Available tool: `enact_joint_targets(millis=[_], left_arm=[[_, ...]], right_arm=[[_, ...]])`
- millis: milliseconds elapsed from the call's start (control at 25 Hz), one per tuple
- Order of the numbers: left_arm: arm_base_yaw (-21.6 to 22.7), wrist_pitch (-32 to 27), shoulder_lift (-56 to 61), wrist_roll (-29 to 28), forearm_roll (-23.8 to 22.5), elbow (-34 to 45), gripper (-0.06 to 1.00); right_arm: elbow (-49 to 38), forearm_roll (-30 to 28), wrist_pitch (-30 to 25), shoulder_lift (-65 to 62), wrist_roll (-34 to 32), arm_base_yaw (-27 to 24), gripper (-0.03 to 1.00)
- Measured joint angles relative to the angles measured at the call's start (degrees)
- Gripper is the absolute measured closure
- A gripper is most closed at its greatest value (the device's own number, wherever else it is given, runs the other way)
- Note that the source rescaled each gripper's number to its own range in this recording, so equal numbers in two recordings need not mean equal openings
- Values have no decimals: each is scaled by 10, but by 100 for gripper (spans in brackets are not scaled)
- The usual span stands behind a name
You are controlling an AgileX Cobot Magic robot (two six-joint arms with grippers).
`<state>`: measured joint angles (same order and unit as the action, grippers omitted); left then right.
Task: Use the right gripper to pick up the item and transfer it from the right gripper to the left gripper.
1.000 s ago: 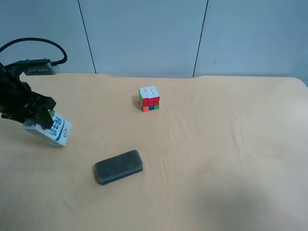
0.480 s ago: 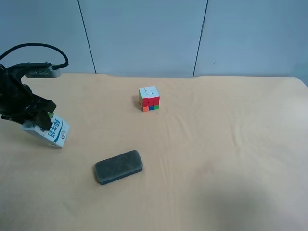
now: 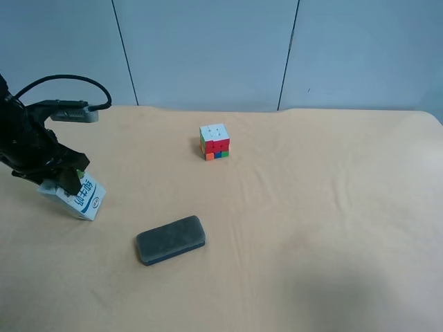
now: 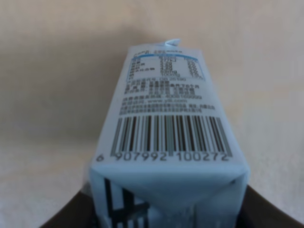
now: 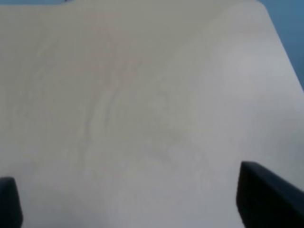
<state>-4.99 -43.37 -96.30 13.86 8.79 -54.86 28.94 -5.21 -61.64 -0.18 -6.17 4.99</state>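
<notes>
The white-and-grey milk carton [image 3: 84,199] with blue lettering hangs tilted in my left gripper [image 3: 62,177] at the exterior high view's left edge, low over the tan table [image 3: 311,207]. I cannot tell whether it touches the cloth. In the left wrist view the carton [image 4: 166,123] fills the frame, barcode side up, clamped between the dark fingers [image 4: 69,214]. My right gripper [image 5: 137,204] shows only in the right wrist view: its two black fingertips [image 5: 266,199] stand far apart over bare cloth, open and empty. The right arm is outside the exterior high view.
A multicoloured puzzle cube [image 3: 214,141] stands at the table's middle back. A dark grey oblong eraser [image 3: 171,239] lies in front, to the right of the carton. A blue-grey wall runs behind the table's far edge.
My left gripper has shifted slightly right and lower with the carton still in it. The cube and the eraser have not moved.
</notes>
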Motion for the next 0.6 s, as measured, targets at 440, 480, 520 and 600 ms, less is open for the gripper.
enact_joint_targets(millis=[440,480,520,600], left_arm=[[-32,-37,-12,-56,-79,-31,94],[-32,-38,-14,-56,-79,-31,94],[-32,-40,-16,-56,-79,-31,94],[-32,-41,-19,-56,-79,-31,94]], right_arm=[[0,0,0,0,0,0,18],[0,0,0,0,0,0,18],[0,0,0,0,0,0,18],[0,0,0,0,0,0,18]])
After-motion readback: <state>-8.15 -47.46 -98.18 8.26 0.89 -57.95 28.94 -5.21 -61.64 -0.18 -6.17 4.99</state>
